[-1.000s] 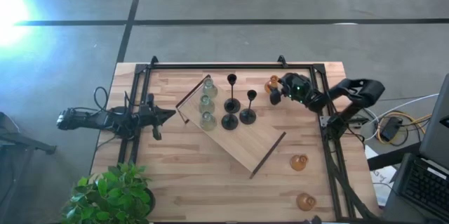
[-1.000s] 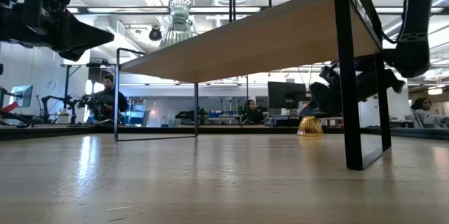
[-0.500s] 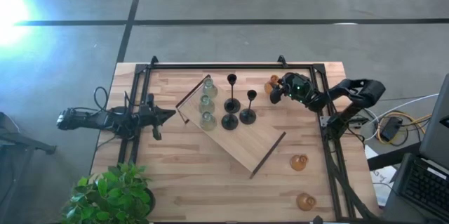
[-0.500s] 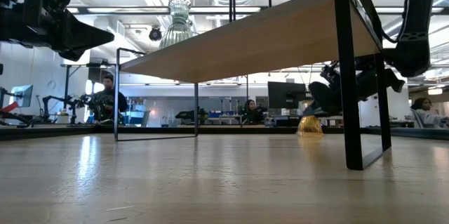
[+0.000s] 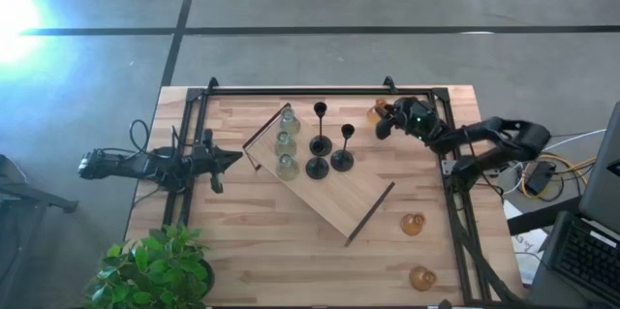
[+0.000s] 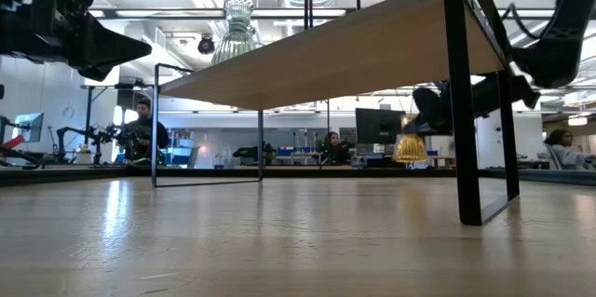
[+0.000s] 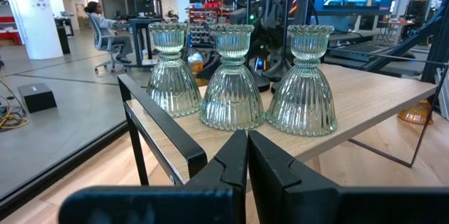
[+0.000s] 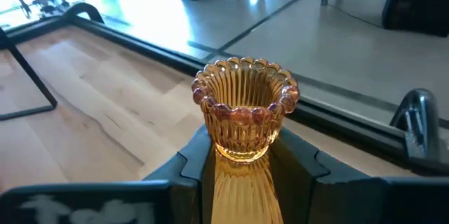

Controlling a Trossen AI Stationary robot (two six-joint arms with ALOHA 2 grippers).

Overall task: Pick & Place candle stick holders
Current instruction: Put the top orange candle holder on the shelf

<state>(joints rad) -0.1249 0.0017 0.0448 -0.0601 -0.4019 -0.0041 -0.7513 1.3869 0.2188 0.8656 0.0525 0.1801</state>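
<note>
Slippage is your main risk: the right gripper [image 8: 242, 157] pinches the ribbed amber holder [image 8: 244, 108] by its narrow neck, lifted clear of the table [image 5: 291, 251].

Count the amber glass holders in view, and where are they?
3. One amber holder is gripped by the right gripper at the table's far right; a second stands right of the wooden board; a third sits at the near-right corner. None seems hidden.

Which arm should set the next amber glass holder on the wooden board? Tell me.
Right. The right gripper is already shut on a bulbous amber glass candle holder, lifted beside the wooden board. The left gripper waits shut at the table's left edge.
</note>
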